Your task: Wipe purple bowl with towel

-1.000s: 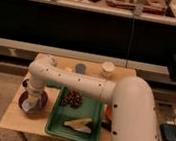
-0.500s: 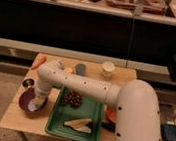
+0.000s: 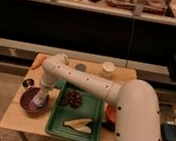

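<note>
— Changed since a second ago?
— Slid a little across the purple bowl (image 3: 24, 101), from the left part toward the side nearer the green tray (image 3: 54, 125). Speaking of the gripper (image 3: 41, 93), still down inside the bowl, at the near left of the table (image 3: 16, 120)

— And the towel (image 3: 39, 101)?
— Bunched pale under the tip, lying on the bowl's inner floor, moved along with it. Clamped on the cloth or merely pressing it down: cannot tell

— Bowl itself shifted?
— Hardly, if at all; same spot just beside the tray

— Meaning for the task?
— Looks like a wiping stroke under way, not a first approach. Probably only part of the inside covered so far; likely needs more passes around the rim, with gentle pressure so as not to push the bowl off its place
</note>
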`<state>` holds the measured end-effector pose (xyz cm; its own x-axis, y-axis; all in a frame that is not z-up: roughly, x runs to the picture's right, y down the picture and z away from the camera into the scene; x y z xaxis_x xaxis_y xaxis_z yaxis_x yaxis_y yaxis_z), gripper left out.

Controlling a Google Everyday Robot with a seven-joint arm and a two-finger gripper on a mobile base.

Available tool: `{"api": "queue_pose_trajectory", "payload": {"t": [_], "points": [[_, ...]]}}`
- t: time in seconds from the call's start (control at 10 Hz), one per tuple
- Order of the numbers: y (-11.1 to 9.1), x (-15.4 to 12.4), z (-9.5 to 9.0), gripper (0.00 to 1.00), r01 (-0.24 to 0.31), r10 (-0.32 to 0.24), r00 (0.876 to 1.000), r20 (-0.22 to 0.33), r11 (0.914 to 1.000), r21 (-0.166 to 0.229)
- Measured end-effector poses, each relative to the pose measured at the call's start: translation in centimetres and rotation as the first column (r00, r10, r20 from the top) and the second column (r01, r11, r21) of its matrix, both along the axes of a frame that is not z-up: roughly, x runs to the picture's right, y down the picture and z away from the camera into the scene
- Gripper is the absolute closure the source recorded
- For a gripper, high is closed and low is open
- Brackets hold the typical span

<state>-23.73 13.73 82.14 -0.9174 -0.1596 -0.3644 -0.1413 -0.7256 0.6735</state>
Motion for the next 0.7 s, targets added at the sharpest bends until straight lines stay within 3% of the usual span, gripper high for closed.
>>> {"api": "queue_pose_trajectory", "payload": {"t": [0.7], "points": [[-2.7,-5.6,-2.2,1.00,0.016,-0.020,0.996,0.087,0.9985,0.051]]}}
